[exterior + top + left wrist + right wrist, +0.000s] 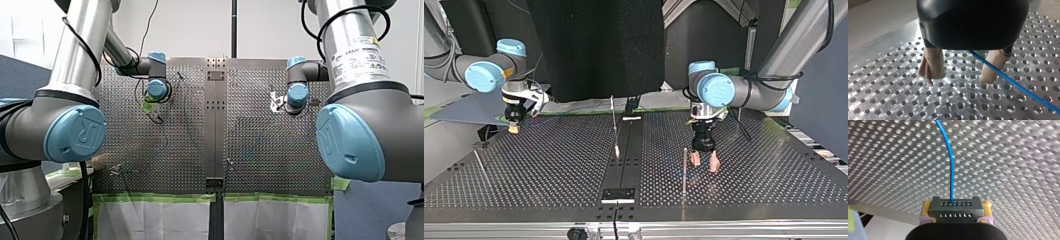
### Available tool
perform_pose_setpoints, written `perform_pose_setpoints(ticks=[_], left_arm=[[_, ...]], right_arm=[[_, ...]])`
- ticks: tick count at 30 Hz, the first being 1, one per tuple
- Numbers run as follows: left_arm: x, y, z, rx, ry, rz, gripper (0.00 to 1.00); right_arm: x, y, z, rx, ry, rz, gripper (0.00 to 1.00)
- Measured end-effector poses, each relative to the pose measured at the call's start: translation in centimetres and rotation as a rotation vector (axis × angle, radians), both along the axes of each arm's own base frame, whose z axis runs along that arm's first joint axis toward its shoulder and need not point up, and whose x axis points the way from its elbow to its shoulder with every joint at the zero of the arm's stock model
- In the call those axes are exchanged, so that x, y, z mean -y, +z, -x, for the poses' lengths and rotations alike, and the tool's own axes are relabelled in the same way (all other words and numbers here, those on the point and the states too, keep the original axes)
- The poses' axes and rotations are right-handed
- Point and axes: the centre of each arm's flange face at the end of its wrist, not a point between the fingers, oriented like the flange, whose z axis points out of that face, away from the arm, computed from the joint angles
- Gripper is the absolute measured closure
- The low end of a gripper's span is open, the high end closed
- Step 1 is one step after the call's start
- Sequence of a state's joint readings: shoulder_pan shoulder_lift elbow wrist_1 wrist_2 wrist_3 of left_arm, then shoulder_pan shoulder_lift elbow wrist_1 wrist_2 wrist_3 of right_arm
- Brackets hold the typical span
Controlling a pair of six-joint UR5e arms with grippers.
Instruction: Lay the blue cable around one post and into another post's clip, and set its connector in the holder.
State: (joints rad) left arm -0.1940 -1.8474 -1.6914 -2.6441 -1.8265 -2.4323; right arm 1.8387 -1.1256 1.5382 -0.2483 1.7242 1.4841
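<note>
Right wrist view: right gripper (956,210) clamps the connector (955,205) to steer the cable (949,157). Left gripper (962,75) gapes over it, ready to guide.

Thin upright post (684,167) just beside my left gripper (704,161), bare table (774,172) on its other side.

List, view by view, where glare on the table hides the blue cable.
Left wrist view: bright glints on the perforated metal table, yet the thin blue cable reads plainly by my left claw. Right wrist view: streaked glints, cable plain leaving the black connector. Front view: shimmer swallows it. Top view: dimmer table, cable not discernible.
</note>
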Motion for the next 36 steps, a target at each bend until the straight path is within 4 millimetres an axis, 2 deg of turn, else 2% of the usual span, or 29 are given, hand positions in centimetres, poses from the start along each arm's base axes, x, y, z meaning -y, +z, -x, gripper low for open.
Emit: perform_pose_setpoints(ticks=[11, 20, 28, 32, 36], left_arm=[[0.7, 0.0, 0.1, 0.004, -0.038, 0.038, 0.00], [1.0, 0.0, 0.3, 0.003, -0.046, 0.043, 0.00], [1.1, 0.0, 0.4, -0.001, -0.038, 0.036, 0.00], [1.1, 0.0, 0.4, -0.002, -0.037, 0.034, 0.00], [1.1, 0.0, 0.4, -0.002, -0.035, 0.031, 0.00]], right_arm=[[0.1, 6.6, 2.5, 0.143, 0.036, 0.112, 1.00], [-0.5, 8.8, 6.4, 0.231, 0.038, 0.164, 1.00], [-1.3, 9.9, 9.6, 0.296, 0.042, 0.214, 1.00], [-1.2, 8.5, 11.4, 0.328, 0.042, 0.211, 1.00], [-1.1, 6.9, 12.1, 0.331, 0.058, 0.204, 1.00]])
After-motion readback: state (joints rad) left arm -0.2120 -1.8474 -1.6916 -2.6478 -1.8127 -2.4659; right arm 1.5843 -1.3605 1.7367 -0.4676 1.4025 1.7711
